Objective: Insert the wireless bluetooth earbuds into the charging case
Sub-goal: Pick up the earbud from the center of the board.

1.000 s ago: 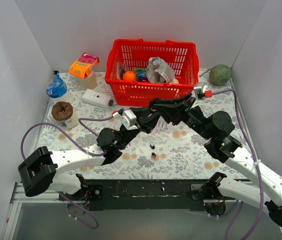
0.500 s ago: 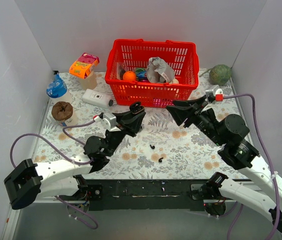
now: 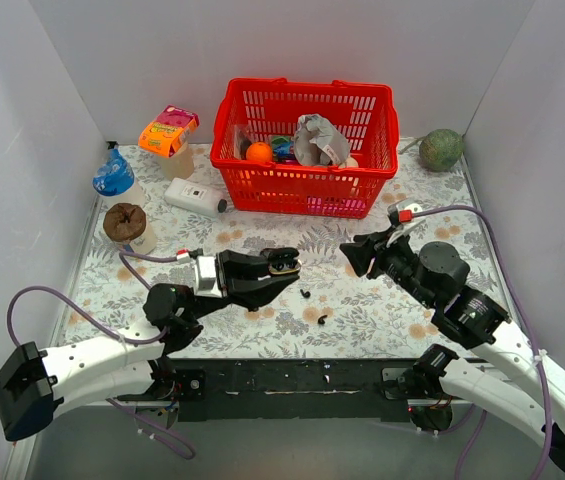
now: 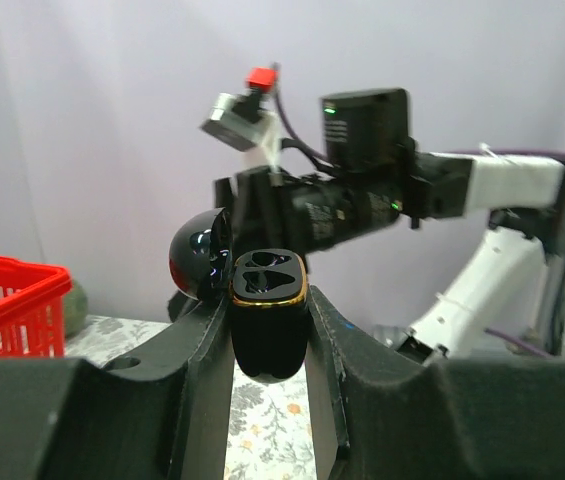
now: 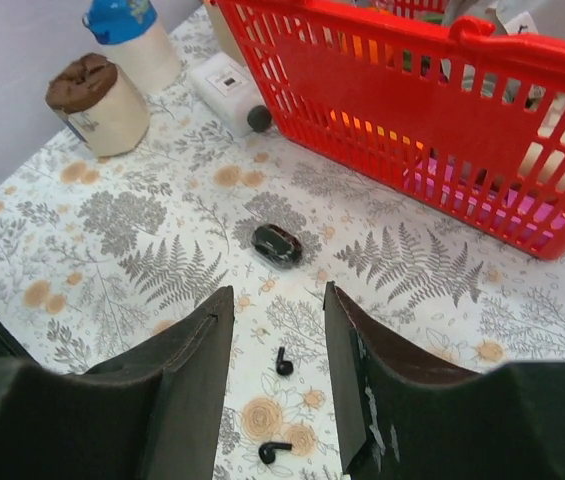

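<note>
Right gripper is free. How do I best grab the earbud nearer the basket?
Probably from straight above with the right gripper, fingers closing on the sides of the rounder end of the earbud. It lies flat on the table, clear of the other earbud, and its stem looks too thin to hold.

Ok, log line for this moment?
left gripper: shut on open charging case | right gripper: open, empty | earbuds: two loose on table
</note>
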Controlling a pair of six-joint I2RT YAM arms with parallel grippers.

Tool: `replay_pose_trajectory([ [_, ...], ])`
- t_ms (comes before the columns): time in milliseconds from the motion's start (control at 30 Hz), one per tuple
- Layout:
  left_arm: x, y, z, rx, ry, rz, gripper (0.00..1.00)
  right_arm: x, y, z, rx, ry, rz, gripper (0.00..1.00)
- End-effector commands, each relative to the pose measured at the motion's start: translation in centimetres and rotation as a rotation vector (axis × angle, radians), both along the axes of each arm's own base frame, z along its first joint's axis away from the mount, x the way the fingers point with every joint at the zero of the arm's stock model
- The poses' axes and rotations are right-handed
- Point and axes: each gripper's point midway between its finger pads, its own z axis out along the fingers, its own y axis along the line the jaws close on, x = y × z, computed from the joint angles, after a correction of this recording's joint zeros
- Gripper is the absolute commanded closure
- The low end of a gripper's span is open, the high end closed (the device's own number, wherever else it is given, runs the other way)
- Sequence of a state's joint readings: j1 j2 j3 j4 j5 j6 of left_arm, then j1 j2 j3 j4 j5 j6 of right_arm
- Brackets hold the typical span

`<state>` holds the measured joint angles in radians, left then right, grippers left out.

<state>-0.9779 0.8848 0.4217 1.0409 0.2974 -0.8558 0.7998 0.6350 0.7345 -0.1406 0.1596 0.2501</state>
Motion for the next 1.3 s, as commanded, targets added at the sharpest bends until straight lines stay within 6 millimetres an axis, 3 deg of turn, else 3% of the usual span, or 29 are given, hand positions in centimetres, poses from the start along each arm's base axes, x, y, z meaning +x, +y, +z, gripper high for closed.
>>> replay_pose_trajectory([
  [0,-3.1,1.3,-0.2,-0.007,-0.154,-0.070,1.00,0.5,-1.2,-2.4,-0.125,0.054,-0.052,0.51],
  [33,-2.7,1.8,-0.3,-0.005,-0.133,-0.035,1.00,0.5,-1.3,-3.2,-0.168,0.082,-0.055,0.51],
  [67,-2.4,2.0,-0.5,0.002,-0.122,-0.014,1.00,0.2,-2.1,-5.3,-0.258,0.155,-0.065,0.52],
  [133,-1.7,2.4,-1.8,0.029,-0.063,0.022,1.00,0.2,-1.6,-8.3,-0.383,0.257,-0.035,0.53],
  [200,-2.0,3.3,-2.5,0.016,-0.035,0.027,1.00,-1.3,-1.3,-12.3,-0.507,0.396,0.048,0.59],
  [267,-2.2,4.3,-2.5,-0.014,-0.003,0.037,1.00,-2.6,-0.4,-14.0,-0.546,0.430,0.144,0.59],
  [333,-2.0,4.7,-3.4,-0.002,0.034,0.050,1.00,-3.7,0.5,-15.0,-0.572,0.427,0.214,0.56],
  [433,-2.0,5.6,-3.2,-0.019,0.048,0.074,1.00,-4.3,1.4,-15.8,-0.579,0.423,0.266,0.50],
  [533,-1.8,6.2,-3.1,-0.023,0.056,0.100,1.00,-4.8,2.2,-17.1,-0.592,0.473,0.289,0.50],
  [667,-1.8,6.2,-3.2,-0.012,0.069,0.099,1.00,-7.0,3.0,-20.1,-0.686,0.523,0.350,0.50],
  [767,-1.8,6.0,-3.6,0.011,0.087,0.092,1.00,-8.1,2.7,-22.1,-0.780,0.557,0.329,0.59],
  [833,-1.8,6.1,-3.8,0.011,0.096,0.092,1.00,-8.6,2.5,-23.1,-0.796,0.589,0.311,0.75],
  [1000,-1.9,6.5,-3.9,-0.003,0.100,0.100,1.00,-8.2,2.4,-23.5,-0.774,0.591,0.255,0.93],
  [1267,-1.8,6.6,-4.1,0.000,0.121,0.100,1.00,-7.9,3.4,-25.2,-0.790,0.620,0.254,0.99],
])
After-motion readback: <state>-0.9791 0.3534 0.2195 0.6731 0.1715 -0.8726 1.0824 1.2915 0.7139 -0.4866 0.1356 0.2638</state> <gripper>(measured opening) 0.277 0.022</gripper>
